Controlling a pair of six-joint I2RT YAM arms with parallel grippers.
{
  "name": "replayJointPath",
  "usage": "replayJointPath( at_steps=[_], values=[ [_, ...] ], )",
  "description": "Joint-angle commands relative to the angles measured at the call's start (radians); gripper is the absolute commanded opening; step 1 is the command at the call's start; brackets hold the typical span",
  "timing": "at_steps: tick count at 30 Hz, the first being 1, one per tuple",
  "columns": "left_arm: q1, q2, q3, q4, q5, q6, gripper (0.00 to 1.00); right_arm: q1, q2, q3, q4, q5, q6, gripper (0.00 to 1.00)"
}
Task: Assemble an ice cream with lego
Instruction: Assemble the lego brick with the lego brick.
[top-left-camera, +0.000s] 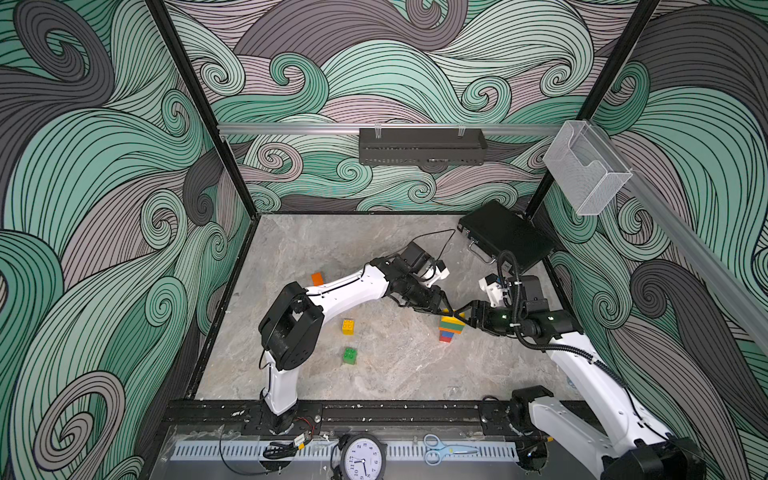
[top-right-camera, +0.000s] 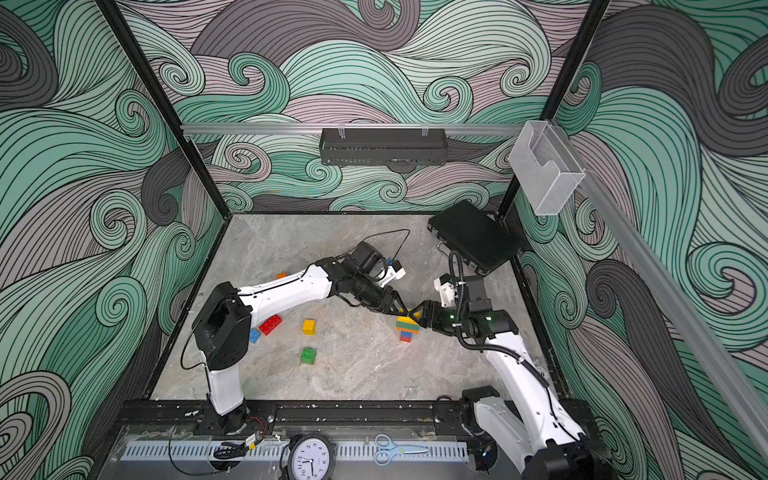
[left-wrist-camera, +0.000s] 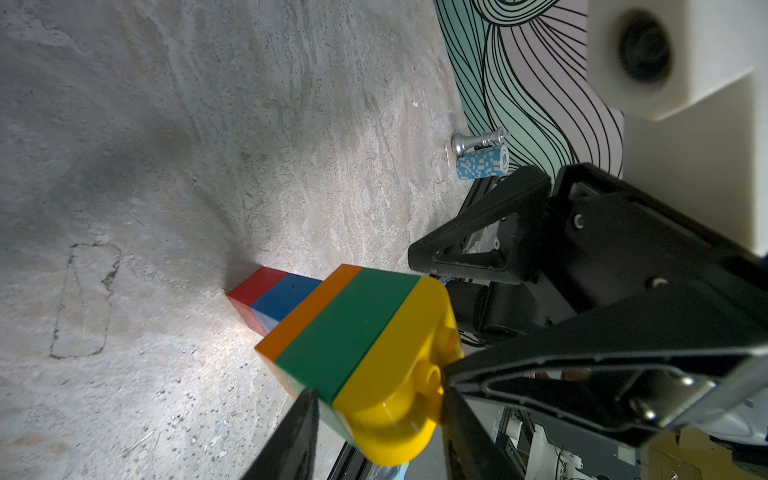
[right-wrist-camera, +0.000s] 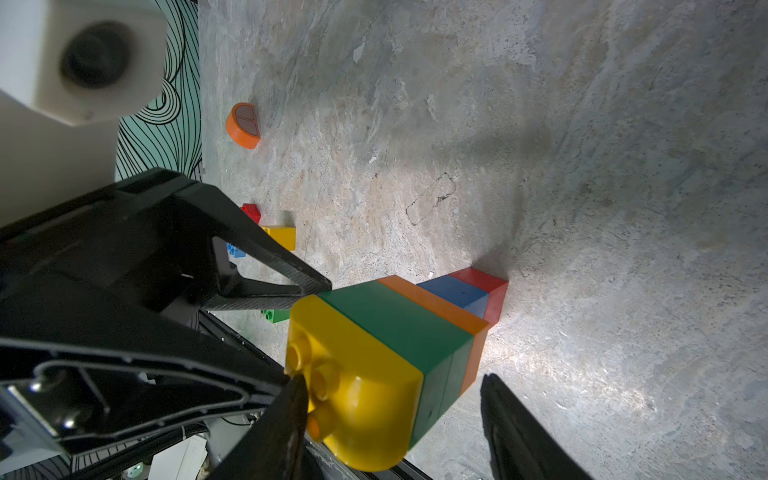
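On stone table (top-left-camera: 374, 374), striped lego tower (top-left-camera: 450, 328), yellow-domed

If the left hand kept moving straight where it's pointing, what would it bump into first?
Likely the yellow round-topped brick capping the lego stack, already between its fingers; the right hand faces it from the opposite side. Depth is unclear.

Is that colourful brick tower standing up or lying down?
Upright: the tower stands on its red brick on the table, with the yellow rounded brick on top.
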Motion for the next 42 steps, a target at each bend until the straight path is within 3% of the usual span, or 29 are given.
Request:
replayJointPath(
  at_steps=[1, 42],
  values=[
    [-0.007, 0.032, -0.006, -0.083, -0.023, 0.021, 0.44, -0.003, 0.005, -0.031, -0.031, 0.031, -0.013, 0.64],
    [-0.026, 0.085, 0.011, -0.227, -0.062, 0.098, 0.33, 0.016, 0.008, -0.054, -0.088, 0.084, -0.018, 0.50]
  ],
)
